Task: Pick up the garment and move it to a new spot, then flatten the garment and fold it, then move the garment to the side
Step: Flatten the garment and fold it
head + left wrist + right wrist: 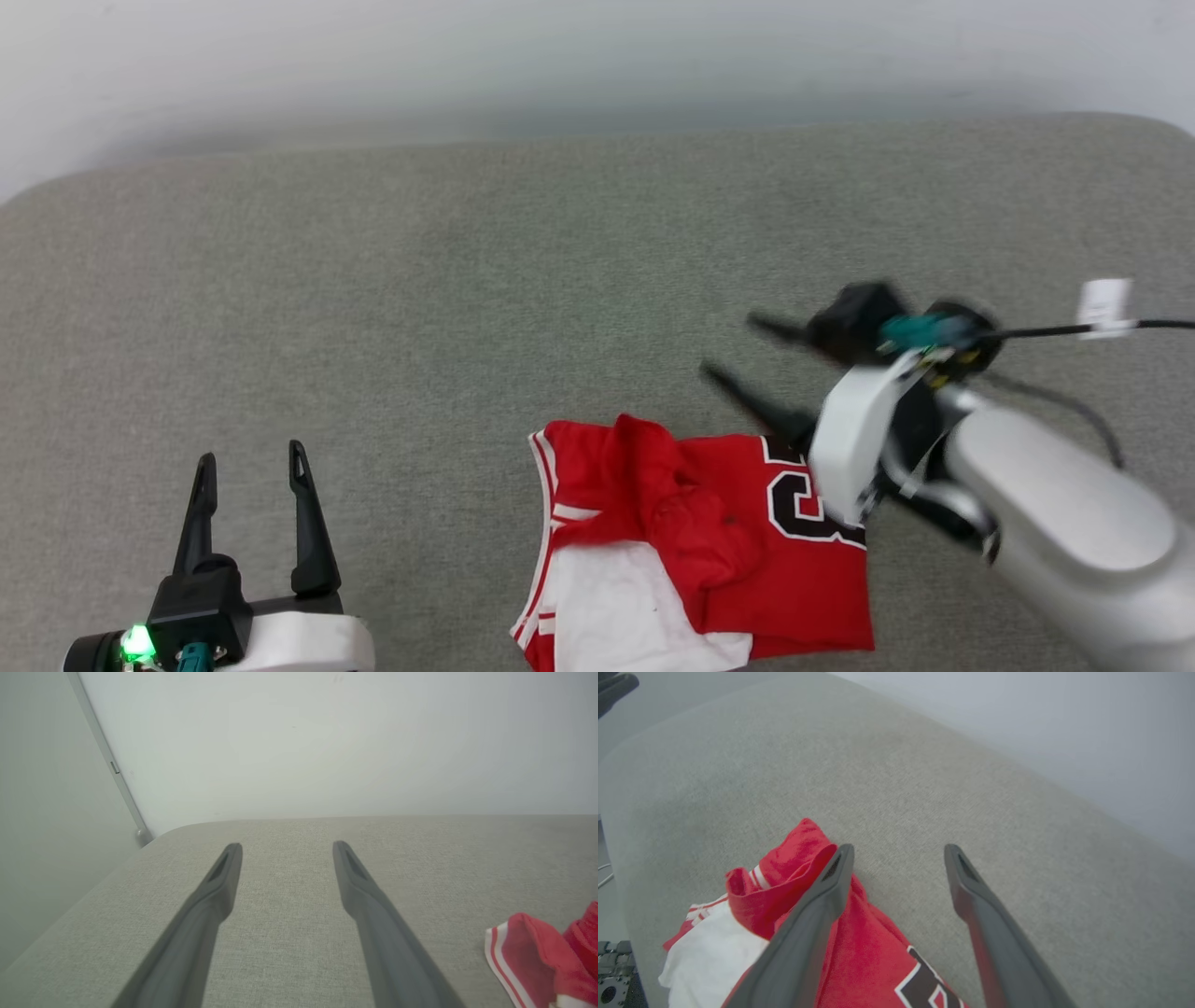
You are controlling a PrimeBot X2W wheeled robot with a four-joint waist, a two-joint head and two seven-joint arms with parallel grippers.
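The garment [709, 551], a red sleeveless jersey with a white section, red-and-white striped trim and black white-outlined characters, is seen crumpled and partly folded over itself at the lower centre of the head view. It lies on a grey woven upholstered surface [448, 280] that runs up to a pale wall [560, 56] along the top of the frame.

The right gripper [729, 345] is seen at centre right of the head view, slightly blurred, with its fingers pointed toward the upper left, above the garment's upper right edge. In the right wrist view this gripper [899, 848] is shown with its two dark fingers spread wide and nothing pinched between them. One finger is seen in front of the red cloth [873, 956], which bunches up at the lower left of that frame; whether cloth and finger touch cannot be told. Bare upholstery is seen behind the other finger.

The left gripper [250, 455] is placed at the lower left of the head view, well apart from the garment, with a green light [137, 642] lit at its wrist. In the left wrist view its fingers [287, 846] are likewise spread over bare upholstery, nothing being held, and a striped edge of the garment [532, 956] is caught at the lower right corner.
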